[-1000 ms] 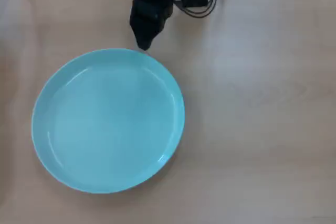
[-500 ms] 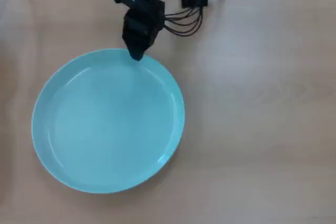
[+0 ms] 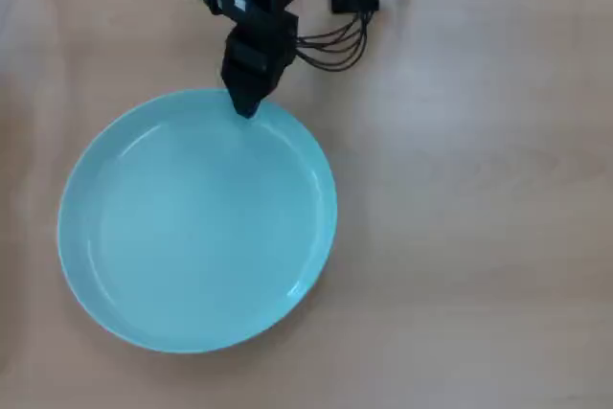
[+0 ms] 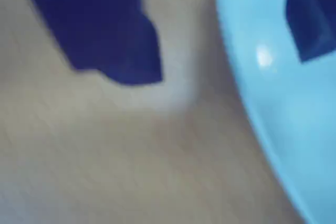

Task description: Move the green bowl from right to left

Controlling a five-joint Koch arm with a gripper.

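The bowl (image 3: 196, 222) is seen upright and empty on the table (image 3: 479, 237), left of centre in the overhead view, its rim (image 4: 231, 77) blurred in the wrist view. The gripper (image 3: 246, 107) is placed at the bowl's top edge, spread open: one jaw is shown outside the rim over bare table, the other over the bowl's inside, nothing clamped. Black cables (image 3: 335, 50) are looped just beyond the bowl's top edge, right of the arm.

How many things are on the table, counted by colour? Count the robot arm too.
Pale green: 1, the green bowl
Black: 1, the robot arm, its fingers astride the bowl's rim
Total: 2
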